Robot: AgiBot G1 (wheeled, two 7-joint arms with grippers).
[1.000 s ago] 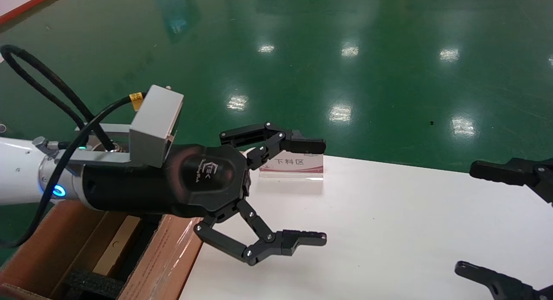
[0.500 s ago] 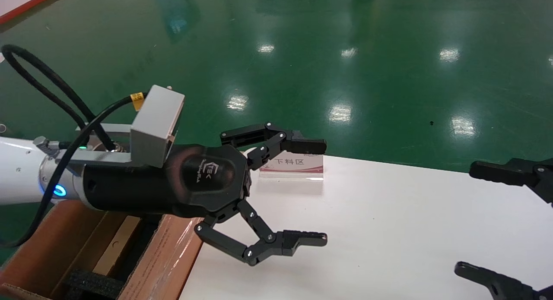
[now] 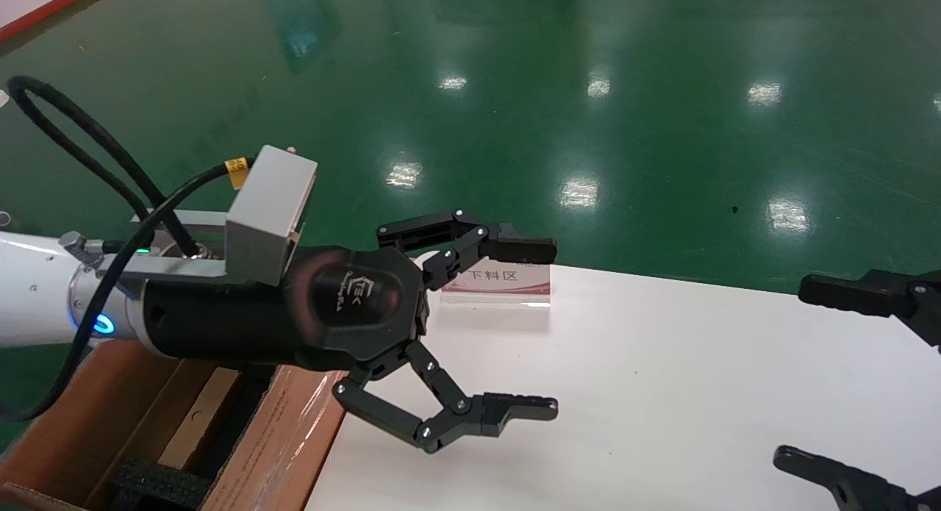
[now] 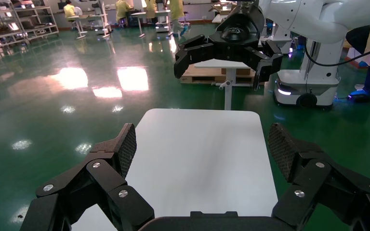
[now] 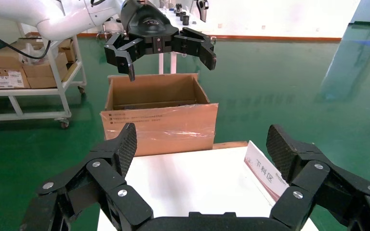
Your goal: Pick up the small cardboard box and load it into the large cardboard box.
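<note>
Glossy green factory floor; white table (image 3: 662, 393) with a small sign stand (image 3: 496, 284) at its far edge. Left gripper (image 3: 540, 327) hangs over the table, jaws spread wide, empty; sign stand just behind the upper jaw. Right gripper (image 3: 816, 371) at the table's right side, jaws also spread, empty. Large cardboard box (image 3: 279, 437) sits below the left wrist, behind the jaws. A flat brown piece inside it may be the small cardboard box (image 3: 198, 415); mostly hidden by the arm, cannot confirm. Risk: the upper jaw clipping the sign stand on any forward reach.
</note>
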